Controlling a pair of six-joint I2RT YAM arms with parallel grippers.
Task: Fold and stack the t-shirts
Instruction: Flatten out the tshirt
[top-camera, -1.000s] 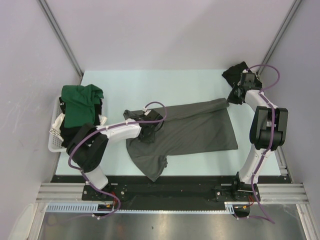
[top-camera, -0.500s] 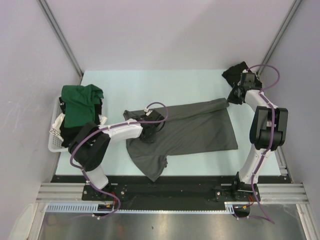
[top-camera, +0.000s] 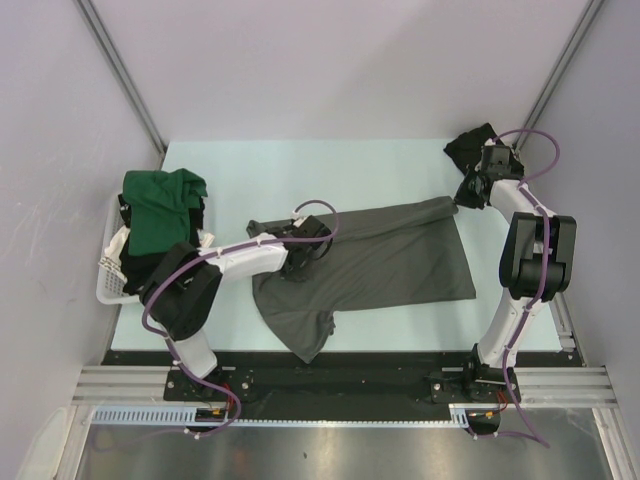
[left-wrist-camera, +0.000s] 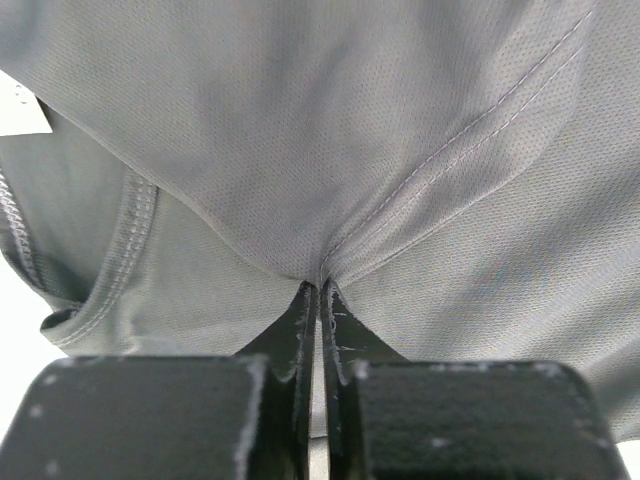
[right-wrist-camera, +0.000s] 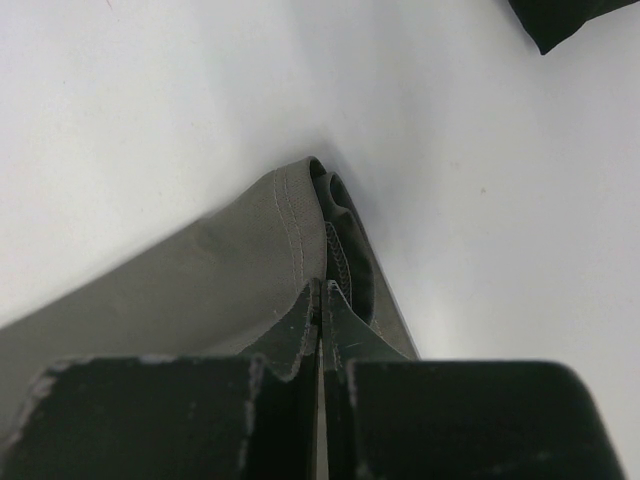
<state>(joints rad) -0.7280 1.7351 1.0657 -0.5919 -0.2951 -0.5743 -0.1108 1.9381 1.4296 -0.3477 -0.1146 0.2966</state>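
Observation:
The charcoal grey t-shirt (top-camera: 390, 260) lies spread across the middle of the table. My left gripper (top-camera: 299, 263) sits on its left part, near the collar. In the left wrist view its jaws are shut, pinching a fold of the grey cloth (left-wrist-camera: 420, 180) at the tips of my left gripper (left-wrist-camera: 320, 287). My right gripper (top-camera: 463, 200) is shut on the shirt's far right corner; the right wrist view shows the stitched hem (right-wrist-camera: 290, 230) bunched at the tips of my right gripper (right-wrist-camera: 322, 287). A black t-shirt (top-camera: 468, 146) lies crumpled at the far right corner. A dark green t-shirt (top-camera: 160, 203) rests on the basket.
A white slatted basket (top-camera: 108, 278) stands at the table's left edge, with the green shirt and some dark cloth heaped in it. Grey walls close in the left, right and far sides. The black shirt's edge (right-wrist-camera: 565, 18) shows at the top right of the right wrist view.
My left gripper has shut on the grey cloth near the collar, and the left arm has shifted slightly. The right arm and its grip have not moved.

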